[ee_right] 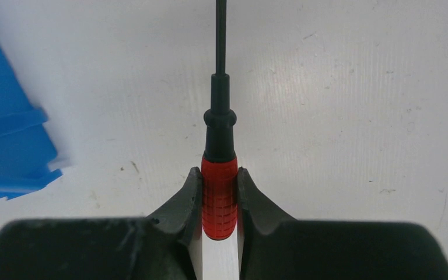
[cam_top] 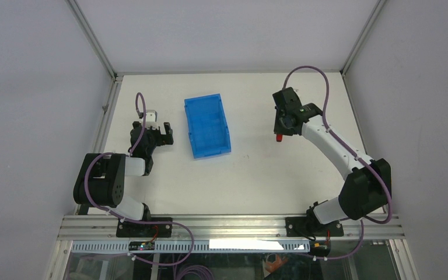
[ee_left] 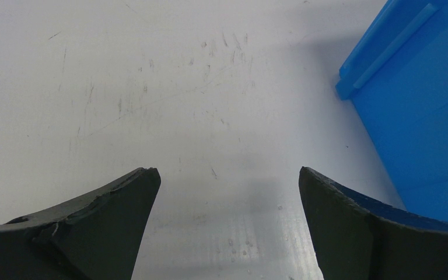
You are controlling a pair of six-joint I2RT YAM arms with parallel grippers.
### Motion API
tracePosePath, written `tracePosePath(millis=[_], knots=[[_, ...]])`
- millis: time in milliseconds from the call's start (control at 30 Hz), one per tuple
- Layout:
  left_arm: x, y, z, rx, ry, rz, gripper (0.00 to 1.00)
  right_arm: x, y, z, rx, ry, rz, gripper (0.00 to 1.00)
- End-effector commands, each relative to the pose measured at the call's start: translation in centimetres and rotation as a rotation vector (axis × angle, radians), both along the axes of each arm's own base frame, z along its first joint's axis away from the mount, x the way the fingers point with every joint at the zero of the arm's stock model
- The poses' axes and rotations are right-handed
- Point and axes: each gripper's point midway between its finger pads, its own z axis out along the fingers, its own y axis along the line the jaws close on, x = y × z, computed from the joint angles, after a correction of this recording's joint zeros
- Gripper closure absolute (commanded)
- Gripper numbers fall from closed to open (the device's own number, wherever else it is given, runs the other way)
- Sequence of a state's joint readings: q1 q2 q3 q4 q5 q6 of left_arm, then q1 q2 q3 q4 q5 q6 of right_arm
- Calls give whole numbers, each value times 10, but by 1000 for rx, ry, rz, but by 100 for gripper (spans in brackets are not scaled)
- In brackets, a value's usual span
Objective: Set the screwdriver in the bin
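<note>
The screwdriver (ee_right: 219,192) has a short red handle and a thin black shaft. My right gripper (ee_right: 219,185) is shut on the red handle, with the shaft pointing straight ahead over the white table. From above, the right gripper (cam_top: 282,129) is right of the bin, and the red handle end (cam_top: 279,138) shows below it. The translucent blue bin (cam_top: 207,125) stands at the table's middle; its corner shows at the left edge of the right wrist view (ee_right: 6,146). My left gripper (ee_left: 227,192) is open and empty, just left of the bin (ee_left: 420,111).
The enclosure's metal frame rails (cam_top: 102,111) run along the table's left, right and far edges. A purple cable (cam_top: 312,73) loops above the right arm. The white tabletop (cam_top: 256,169) lies bare between the bin and the right arm.
</note>
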State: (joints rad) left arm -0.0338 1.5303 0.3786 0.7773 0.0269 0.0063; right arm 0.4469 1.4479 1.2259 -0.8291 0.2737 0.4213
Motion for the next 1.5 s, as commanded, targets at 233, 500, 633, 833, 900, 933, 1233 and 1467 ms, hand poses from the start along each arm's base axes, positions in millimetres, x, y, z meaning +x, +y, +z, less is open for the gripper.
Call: tracePosePath(millis=[233,500,633,833,900,933,1233,1467], knots=[[5,-4,16,-18,-54,-2,1,11,92,114,53,-238,265,100],[5,-4,16,-18,-54,-3,1,6,211,137,191,-289,533,100],[5,-4,17,-18,-54,-4,1,13,249,126,170,-284,583,100],[5,-4,17,-18,-54,-3,1,34,272,78,112,-242,544,100],[5,-4,17,-18,-54,-4,1,37,277,58,109,-221,543,100],[5,-4,16,-18,-54,-3,1,36,280,45,109,-202,547,100],[5,-4,17,-18,-54,-2,1,49,287,-42,42,-115,471,100],[5,-4,16,-18,-54,-2,1,52,284,-89,10,-49,431,96]])
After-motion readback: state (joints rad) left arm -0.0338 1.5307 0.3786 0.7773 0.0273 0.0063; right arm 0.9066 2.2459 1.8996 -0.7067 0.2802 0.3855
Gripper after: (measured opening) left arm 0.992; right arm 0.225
